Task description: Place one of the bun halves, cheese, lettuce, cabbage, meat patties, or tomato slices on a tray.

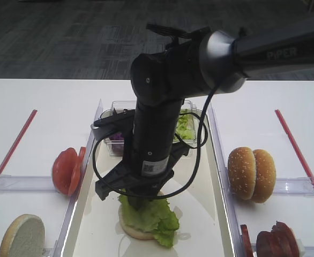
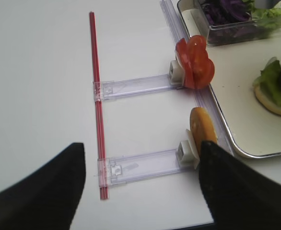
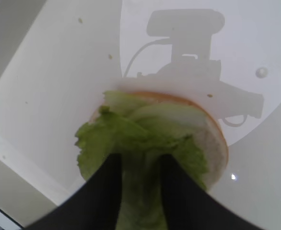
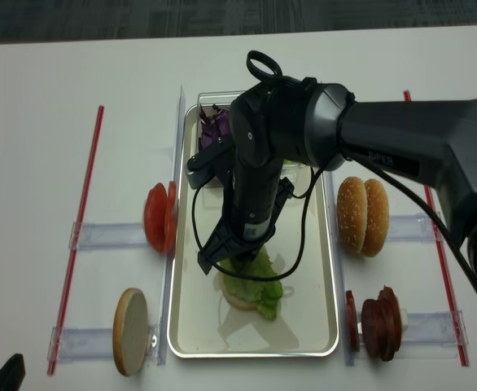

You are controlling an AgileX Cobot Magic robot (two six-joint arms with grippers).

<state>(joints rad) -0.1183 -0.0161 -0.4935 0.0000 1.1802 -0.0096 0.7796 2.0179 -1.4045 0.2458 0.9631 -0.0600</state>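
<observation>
One lettuce [image 1: 156, 215] leaf on one bun half [image 1: 138, 231], tray [image 1: 92, 225]

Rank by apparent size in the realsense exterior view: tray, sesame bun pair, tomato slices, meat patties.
1. tray
2. sesame bun pair
3. meat patties and tomato slices: they look alike, so no ranking between them.

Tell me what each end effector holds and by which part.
The right end effector straddles the lettuce on the bun; whether it grips cannot be told. The left end effector is open and holds nothing.
</observation>
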